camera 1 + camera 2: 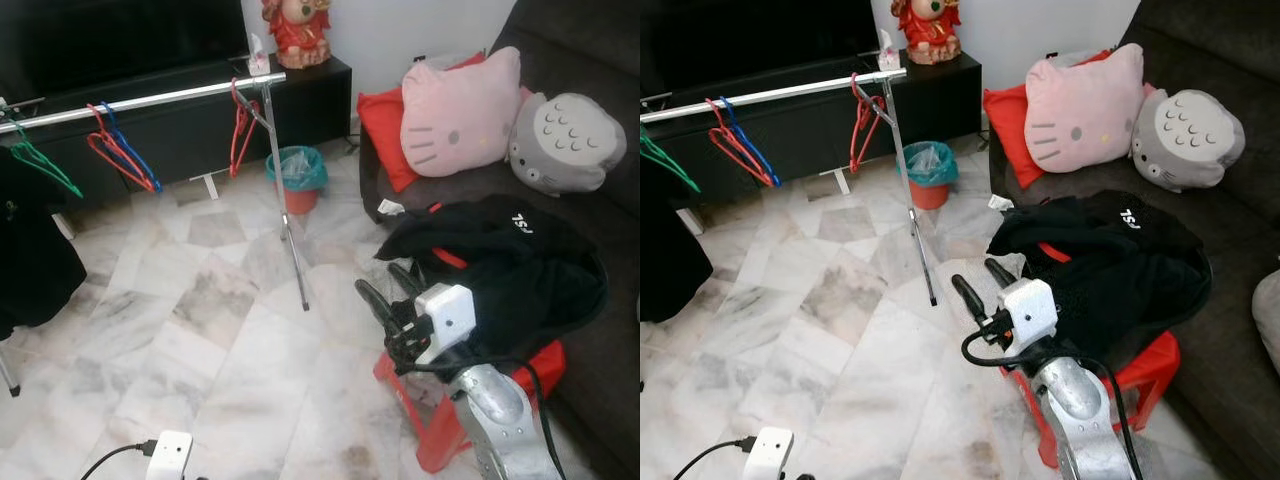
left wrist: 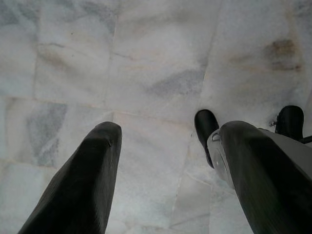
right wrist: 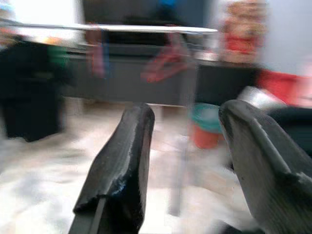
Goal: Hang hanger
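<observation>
Red and blue hangers [image 1: 118, 152] dangle hook-up from the silver rail [image 1: 150, 100], which runs level toward the black TV cabinet [image 1: 310, 100]; another red hanger [image 1: 241, 128] sits at the rail's end. Below the rail, my right gripper [image 1: 385, 285] spreads wide, empty, beside black clothing [image 1: 500, 255]. My left gripper [image 2: 161, 146] gapes over marble floor [image 2: 146, 58]. Blur smears the right wrist view.
</observation>
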### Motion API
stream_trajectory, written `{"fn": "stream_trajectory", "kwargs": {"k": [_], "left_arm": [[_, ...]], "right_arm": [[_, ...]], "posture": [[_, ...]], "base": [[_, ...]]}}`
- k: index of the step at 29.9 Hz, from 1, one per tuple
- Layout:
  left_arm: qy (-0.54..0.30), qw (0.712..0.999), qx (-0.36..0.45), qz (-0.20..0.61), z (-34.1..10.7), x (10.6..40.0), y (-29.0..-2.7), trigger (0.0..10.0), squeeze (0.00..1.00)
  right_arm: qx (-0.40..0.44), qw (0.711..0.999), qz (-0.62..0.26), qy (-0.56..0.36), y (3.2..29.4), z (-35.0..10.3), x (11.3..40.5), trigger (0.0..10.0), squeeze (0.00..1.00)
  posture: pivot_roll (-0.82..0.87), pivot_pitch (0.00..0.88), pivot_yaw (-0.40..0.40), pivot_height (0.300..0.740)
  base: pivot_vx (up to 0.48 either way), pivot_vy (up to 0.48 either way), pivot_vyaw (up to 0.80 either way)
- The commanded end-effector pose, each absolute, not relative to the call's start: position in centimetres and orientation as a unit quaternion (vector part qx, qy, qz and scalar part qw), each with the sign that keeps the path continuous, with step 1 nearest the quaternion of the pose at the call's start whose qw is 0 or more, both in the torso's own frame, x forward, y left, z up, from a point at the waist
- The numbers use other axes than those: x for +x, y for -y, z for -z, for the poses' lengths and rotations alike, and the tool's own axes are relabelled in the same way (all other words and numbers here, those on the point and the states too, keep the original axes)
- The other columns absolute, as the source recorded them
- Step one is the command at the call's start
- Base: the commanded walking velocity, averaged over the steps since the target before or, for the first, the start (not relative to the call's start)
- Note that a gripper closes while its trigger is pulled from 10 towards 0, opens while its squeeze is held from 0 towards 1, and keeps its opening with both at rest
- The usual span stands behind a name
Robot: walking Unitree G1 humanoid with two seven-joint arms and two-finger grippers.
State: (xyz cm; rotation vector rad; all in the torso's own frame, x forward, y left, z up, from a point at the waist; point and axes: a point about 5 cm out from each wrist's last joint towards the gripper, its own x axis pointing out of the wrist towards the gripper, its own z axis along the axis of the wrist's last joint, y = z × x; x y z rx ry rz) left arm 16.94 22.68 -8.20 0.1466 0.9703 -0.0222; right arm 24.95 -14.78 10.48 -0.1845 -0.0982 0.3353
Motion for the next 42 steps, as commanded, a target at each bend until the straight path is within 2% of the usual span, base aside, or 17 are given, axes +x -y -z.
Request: {"fn": "stream_trajectory", "kwargs": {"k": [1,4,7,12,18,21,27,28,29,42], "left_arm": [[-0.471,0.879,0.074,0.010,8.3,16.7,-22.9,10.0,0.00],[-0.471,0.879,0.074,0.010,8.3,16.7,-22.9,10.0,0.00],[-0.471,0.879,0.075,0.011,8.3,16.7,-22.9,10.0,0.00],[-0.470,0.879,0.078,0.014,8.2,16.9,-22.9,10.0,0.00],[-0.467,0.881,0.080,0.012,8.0,17.1,-23.1,10.0,0.00],[-0.469,0.880,0.081,0.011,8.1,17.0,-23.2,10.0,0.00],[-0.470,0.879,0.080,0.010,8.1,17.0,-23.2,10.0,0.00],[-0.470,0.879,0.079,0.010,8.1,17.0,-23.2,10.0,0.00],[-0.469,0.879,0.079,0.009,8.1,17.0,-23.1,10.0,0.00],[-0.467,0.881,0.077,0.011,8.1,17.1,-23.1,10.0,0.00]], "right_arm": [[-0.164,0.982,-0.073,0.061,17.1,-10.8,24.1,10.0,0.00],[-0.224,0.972,-0.028,0.057,18.3,-10.4,22.4,10.0,0.00],[-0.216,0.976,0.033,-0.007,20.2,-8.5,20.2,10.0,0.00],[-0.233,0.969,-0.015,-0.083,19.6,-4.7,18.8,10.0,0.00],[-0.242,0.960,-0.043,-0.136,18.8,-2.3,18.8,10.0,0.00],[-0.272,0.946,-0.022,-0.174,19.5,-0.8,19.5,10.0,0.00],[-0.281,0.942,-0.012,-0.182,19.4,0.2,20.6,10.0,0.00],[-0.282,0.943,-0.012,-0.178,19.3,0.3,20.9,10.0,0.74],[-0.282,0.942,-0.008,-0.180,19.3,0.5,21.0,10.0,1.00],[-0.311,0.937,0.050,-0.150,18.7,1.2,21.0,10.0,1.00]], "posture": [[-0.15,0.000,0.053,0.740],[-0.16,0.000,0.058,0.740],[-0.17,0.000,0.064,0.740],[-0.17,0.000,0.071,0.740],[-0.16,0.000,0.070,0.740],[-0.16,0.000,0.073,0.740],[-0.15,0.000,0.073,0.740],[-0.15,0.000,0.073,0.740],[-0.15,0.000,0.073,0.740],[-0.15,0.000,0.078,0.740]], "base": [[0.000,0.000,0.00],[0.000,0.000,0.00],[0.000,0.000,0.00],[0.000,0.000,0.00],[0.000,0.000,0.00],[0.000,0.000,0.00],[0.000,0.000,0.00],[0.000,0.000,0.00],[0.000,0.000,0.00],[0.000,0.000,0.00]]}}
